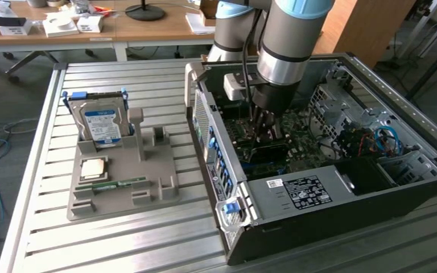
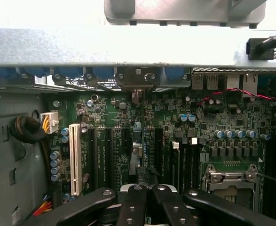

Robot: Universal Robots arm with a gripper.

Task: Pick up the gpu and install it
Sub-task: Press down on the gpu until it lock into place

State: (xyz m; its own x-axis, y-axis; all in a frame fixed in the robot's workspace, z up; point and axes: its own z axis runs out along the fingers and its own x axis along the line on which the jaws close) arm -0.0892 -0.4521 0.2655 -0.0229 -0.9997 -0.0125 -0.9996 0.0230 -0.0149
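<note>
Ribbed metal table (image 1: 127, 239); gripper (image 1: 266, 129) clamped inside case (image 1: 340, 187).

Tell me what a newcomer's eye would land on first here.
First, the grey robot arm plunging into the open computer case, its end effector shut just above the green motherboard. Next, on the grey holder at the exterior view's left, the hard drive with its blue-white label stands upright.

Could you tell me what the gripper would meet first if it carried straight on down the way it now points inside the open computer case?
Most likely the motherboard, around its expansion slots. The shut gripper points straight down at it inside the computer case. A thin card seems to stand edge-on between its fingers, though depth is unclear.
</note>
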